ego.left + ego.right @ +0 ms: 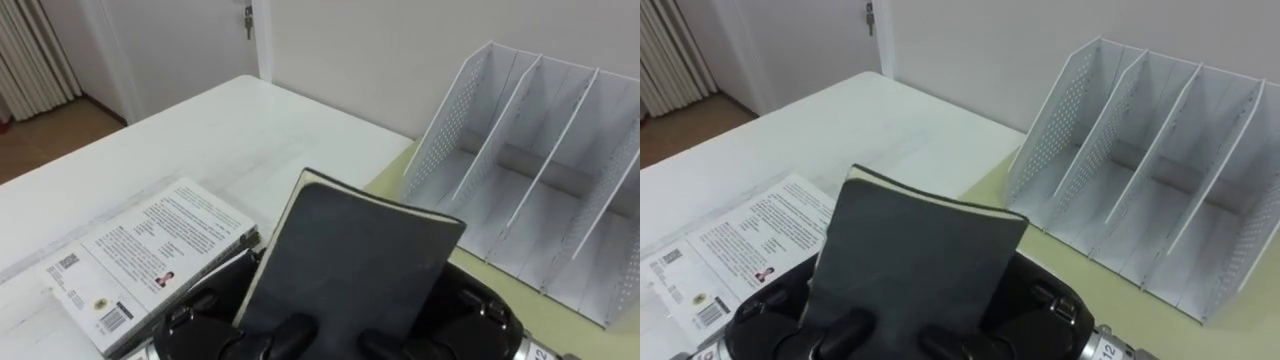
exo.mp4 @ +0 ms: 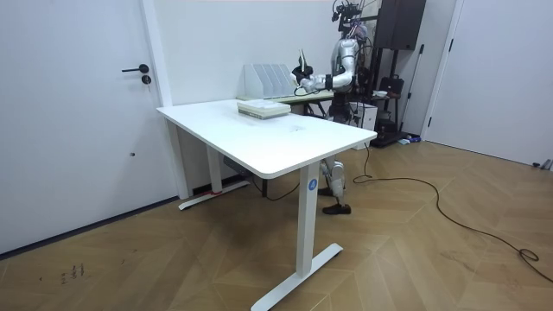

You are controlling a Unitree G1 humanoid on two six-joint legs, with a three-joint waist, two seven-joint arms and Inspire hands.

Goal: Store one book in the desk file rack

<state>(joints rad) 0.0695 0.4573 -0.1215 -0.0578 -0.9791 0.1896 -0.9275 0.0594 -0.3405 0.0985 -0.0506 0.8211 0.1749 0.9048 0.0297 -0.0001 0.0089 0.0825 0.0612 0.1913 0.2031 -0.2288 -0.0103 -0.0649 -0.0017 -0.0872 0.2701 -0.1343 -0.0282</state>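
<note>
Three books show in front of you on this rig. A dark book (image 1: 350, 260) is held up off the table (image 1: 220, 130) in the robot's left hand (image 1: 285, 335), whose arm comes in from the lower left. The left hand's fingers (image 1: 385, 345) are curled over the lower edge of the cover, gripping it, and the book stands nearly upright, leaning a little, with the pale edge of its pages along the top. A white book (image 1: 150, 255) lies flat on top of another on the table just beside the hand, to the robot's left, printed cover up. You will find the file rack (image 1: 452, 118) ahead and to the right: white, with perforated side walls and slanted dividers, standing on a yellow-green surface (image 1: 1090, 275) that adjoins the white table. The dark book is near the rack but apart from it, not in any compartment. From the room view, the robot stands at the table's far end, with its arm stretched out toward the rack.
</note>
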